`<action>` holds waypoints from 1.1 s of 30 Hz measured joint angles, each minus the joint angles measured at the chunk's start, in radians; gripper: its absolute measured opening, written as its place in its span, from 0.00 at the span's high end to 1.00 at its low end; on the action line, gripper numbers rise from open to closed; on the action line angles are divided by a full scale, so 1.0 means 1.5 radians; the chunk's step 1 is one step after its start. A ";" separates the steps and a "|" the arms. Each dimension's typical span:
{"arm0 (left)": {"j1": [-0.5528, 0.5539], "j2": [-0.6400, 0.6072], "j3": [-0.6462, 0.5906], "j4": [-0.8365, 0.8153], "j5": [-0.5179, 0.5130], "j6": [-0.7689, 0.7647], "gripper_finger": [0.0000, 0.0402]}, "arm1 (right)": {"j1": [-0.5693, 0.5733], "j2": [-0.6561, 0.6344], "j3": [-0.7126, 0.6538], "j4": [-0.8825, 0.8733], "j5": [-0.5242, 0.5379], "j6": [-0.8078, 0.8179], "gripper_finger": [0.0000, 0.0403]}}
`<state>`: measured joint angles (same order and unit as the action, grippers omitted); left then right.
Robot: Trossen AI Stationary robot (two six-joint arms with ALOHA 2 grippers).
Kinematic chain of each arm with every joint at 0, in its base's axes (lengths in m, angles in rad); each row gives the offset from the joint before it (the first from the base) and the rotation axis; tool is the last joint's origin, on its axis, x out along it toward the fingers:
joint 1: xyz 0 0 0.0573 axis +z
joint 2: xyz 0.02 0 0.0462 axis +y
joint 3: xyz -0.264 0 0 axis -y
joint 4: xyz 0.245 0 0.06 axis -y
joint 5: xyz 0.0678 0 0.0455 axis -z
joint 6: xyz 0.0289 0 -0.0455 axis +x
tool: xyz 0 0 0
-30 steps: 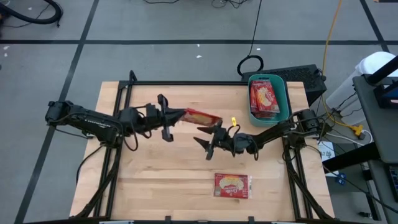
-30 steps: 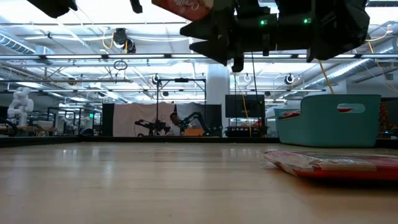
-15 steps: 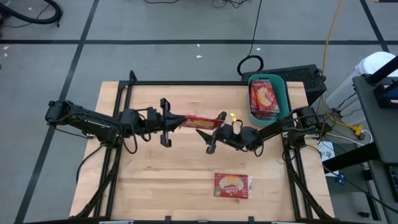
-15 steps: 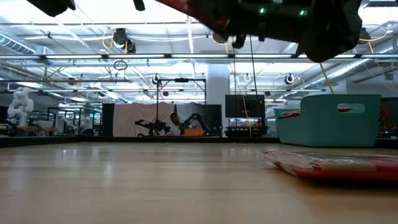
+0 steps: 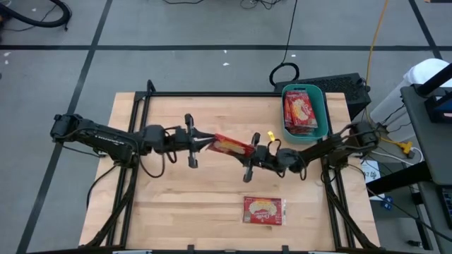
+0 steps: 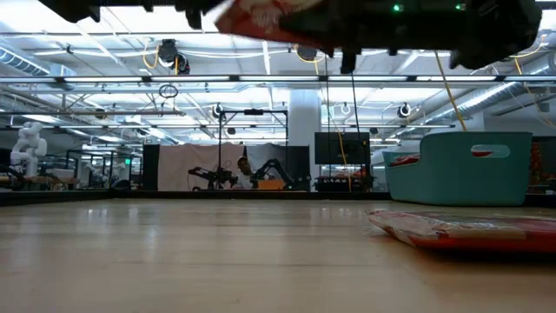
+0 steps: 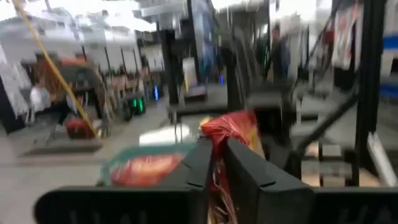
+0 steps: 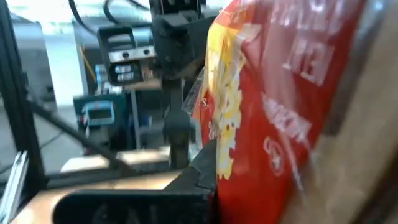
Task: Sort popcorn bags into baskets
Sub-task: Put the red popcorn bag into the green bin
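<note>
Both grippers meet mid-worktop: my right gripper (image 5: 248,156) is clamped on one end of a popcorn bag (image 5: 232,145). My left gripper (image 5: 193,137) pinches the other end, jaws nearly closed, bag held clear of the worktop (image 5: 169,204). One teal basket (image 5: 322,113) at far right corner, w/ bags (image 5: 299,110) inside, count unclear. One more bag (image 5: 263,210) lies flat nr the near edge.

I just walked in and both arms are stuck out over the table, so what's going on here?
It's a handover in mid-air. The left gripper and the right gripper each pinch an end of one popcorn bag above the middle of the table. The left gripper's fingers sit close around its end. Another bag lies flat near the front edge, and the teal basket at the far right corner already holds bags.
</note>
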<state>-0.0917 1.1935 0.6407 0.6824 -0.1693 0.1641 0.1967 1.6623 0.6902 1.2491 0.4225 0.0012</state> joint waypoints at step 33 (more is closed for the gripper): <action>0.044 0.290 0.232 -0.272 0.133 -0.101 0.51 | -0.044 -0.130 -0.043 -0.505 -0.197 0.233 0.95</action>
<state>-0.0260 1.6281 0.9891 0.2741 0.0307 0.0123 0.1307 1.4670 0.6254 0.4922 0.1272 0.3503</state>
